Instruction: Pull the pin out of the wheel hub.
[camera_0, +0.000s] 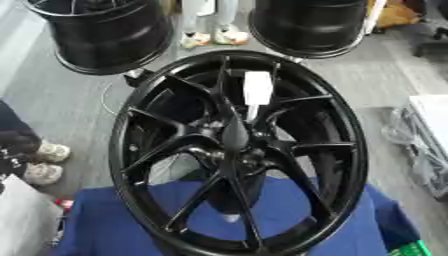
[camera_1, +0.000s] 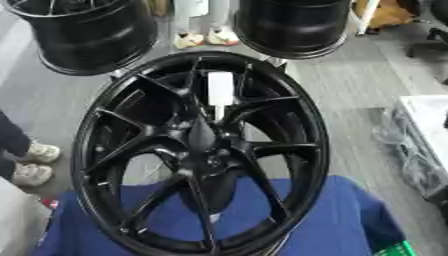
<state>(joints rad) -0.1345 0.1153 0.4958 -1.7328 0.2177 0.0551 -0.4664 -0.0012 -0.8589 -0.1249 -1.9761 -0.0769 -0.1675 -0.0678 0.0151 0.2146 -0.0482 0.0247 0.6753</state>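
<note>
Grey floor runs behind the work area, with a blue cloth (camera_0: 289, 220) covering the desk in the foreground. On that cloth a black wheel hub (camera_0: 236, 150) lies flat, spokes facing the camera. The pin (camera_0: 257, 90) is a white piece with a broad rectangular head narrowing downward to a thin tip; it sits in the upper part of the wheel, just above the centre boss, with its tip pointing toward the hub centre. It appears still seated, so the pull is judged not yet started. Neither robot hand shows in either view, so the state of their fingers cannot be reported. Recommendation for the step: bring one hand in from above, close on the broad white head rather than the thin tip, and draw along the pin's own line, away from the centre, without levering sideways against the spokes. The wheel lies flat but may shift; bracing the rim with the other hand seems prudent. Count: one pin, one wheel hub on the cloth, two further black wheels (camera_0: 105, 35) raised off the floor behind, one blue cloth.
</note>
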